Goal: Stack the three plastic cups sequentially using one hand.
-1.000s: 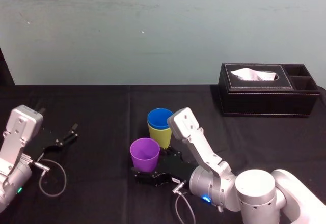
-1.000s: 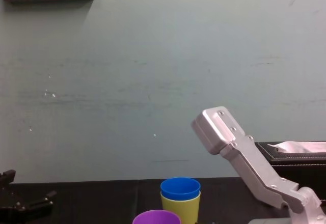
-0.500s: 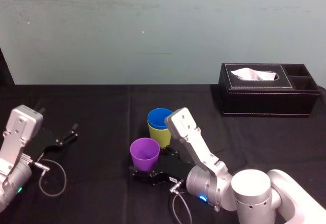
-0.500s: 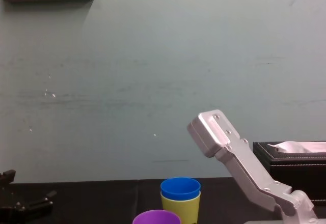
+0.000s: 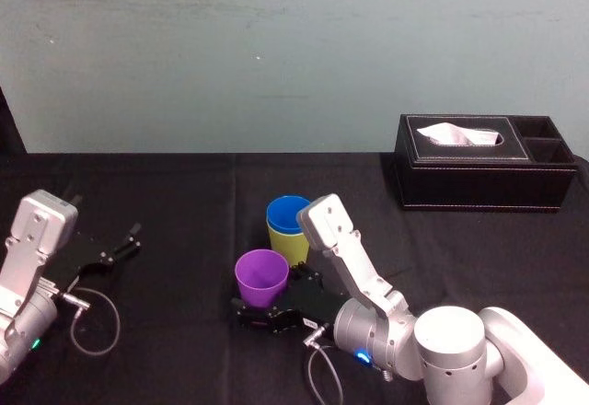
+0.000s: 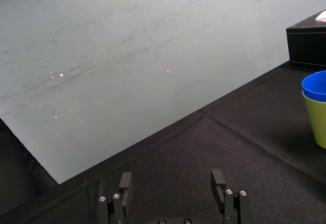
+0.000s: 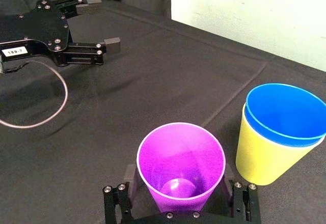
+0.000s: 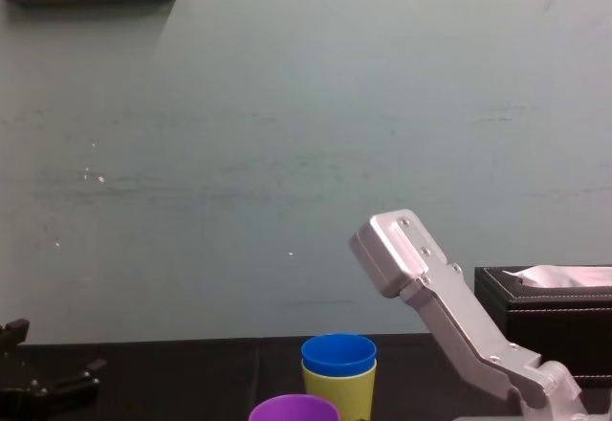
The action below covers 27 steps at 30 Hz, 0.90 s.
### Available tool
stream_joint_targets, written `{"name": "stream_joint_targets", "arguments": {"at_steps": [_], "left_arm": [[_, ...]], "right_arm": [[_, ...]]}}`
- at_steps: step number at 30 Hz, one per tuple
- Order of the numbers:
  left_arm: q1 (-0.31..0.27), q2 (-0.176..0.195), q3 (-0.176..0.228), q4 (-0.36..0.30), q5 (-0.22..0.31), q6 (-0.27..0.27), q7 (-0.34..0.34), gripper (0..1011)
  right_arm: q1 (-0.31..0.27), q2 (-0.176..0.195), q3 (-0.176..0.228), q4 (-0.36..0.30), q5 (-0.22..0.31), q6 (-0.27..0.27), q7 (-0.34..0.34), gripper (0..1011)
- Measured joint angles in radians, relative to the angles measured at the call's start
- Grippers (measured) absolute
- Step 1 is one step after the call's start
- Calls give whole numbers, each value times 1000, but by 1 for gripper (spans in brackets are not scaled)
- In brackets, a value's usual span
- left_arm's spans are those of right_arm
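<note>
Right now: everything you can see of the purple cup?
The purple cup is a plain tapered tumbler, glossy plastic by its look. It is empty and stands upright, mouth up, on the black tablecloth. It sits between the open jaws of the right gripper; whether they touch its wall I cannot tell. It stands apart from the blue cup nested in the yellow-green cup, nearer the robot than that pair.

Both arms wear silver-grey shells on my screens. The right arm (image 5: 368, 281) carries a boxy block (image 5: 324, 221) above the hand, and a round joint behind the hand glows with a small blue light (image 5: 359, 357). The right gripper (image 7: 175, 183) is black, with silver screw heads (image 7: 121, 187) at its finger bases. The left gripper (image 7: 104, 23) is black too and bears a white label (image 7: 14, 52). A thin grey cable (image 7: 65, 92) loops out behind it.
</note>
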Motion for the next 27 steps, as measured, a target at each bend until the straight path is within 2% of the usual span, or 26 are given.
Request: {"name": "stream_joint_targets", "arguments": {"at_steps": [21,25,27], "left_arm": [[0,0,0,0,0,0,0,1000],[0,0,0,0,0,0,0,1000],[0,0,0,0,0,0,0,1000]], "right_arm": [[9,-6,1,19,-1,-10,-1,1000],[9,-6,1,18,-1,-10,-1,956],[9,-6,1,18,-1,-10,0,887]]}}
